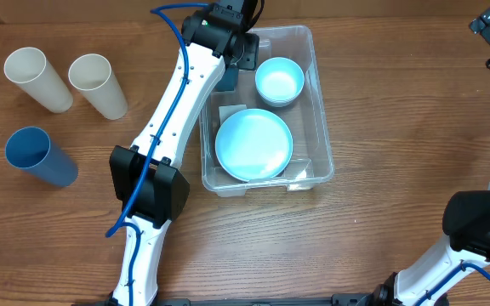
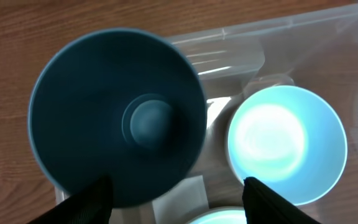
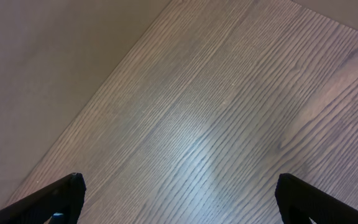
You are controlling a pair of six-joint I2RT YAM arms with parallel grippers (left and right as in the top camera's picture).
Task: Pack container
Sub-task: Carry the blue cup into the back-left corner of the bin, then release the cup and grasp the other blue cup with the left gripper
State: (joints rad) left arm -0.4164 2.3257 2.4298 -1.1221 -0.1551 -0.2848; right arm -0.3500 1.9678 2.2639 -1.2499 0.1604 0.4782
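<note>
The clear plastic container (image 1: 323,136) sits mid-table and holds a light blue plate (image 1: 253,144) and a light blue bowl (image 1: 279,81). My left gripper (image 2: 179,186) is above the container's far left corner with its fingers spread wide. A dark blue cup (image 2: 117,118) is upright just below it, mouth up, mostly hidden under the arm in the overhead view (image 1: 227,78). I cannot tell whether the cup rests on the base. The bowl (image 2: 286,144) and the container wall (image 2: 278,31) also show in the left wrist view. My right gripper (image 3: 179,186) is open over bare wood at the far right.
Two cream cups (image 1: 37,78) (image 1: 98,85) and a blue cup (image 1: 39,155) stand on the table at the left. A white label (image 2: 180,198) shows on the container's base. The left arm (image 1: 173,110) stretches along the container's left side.
</note>
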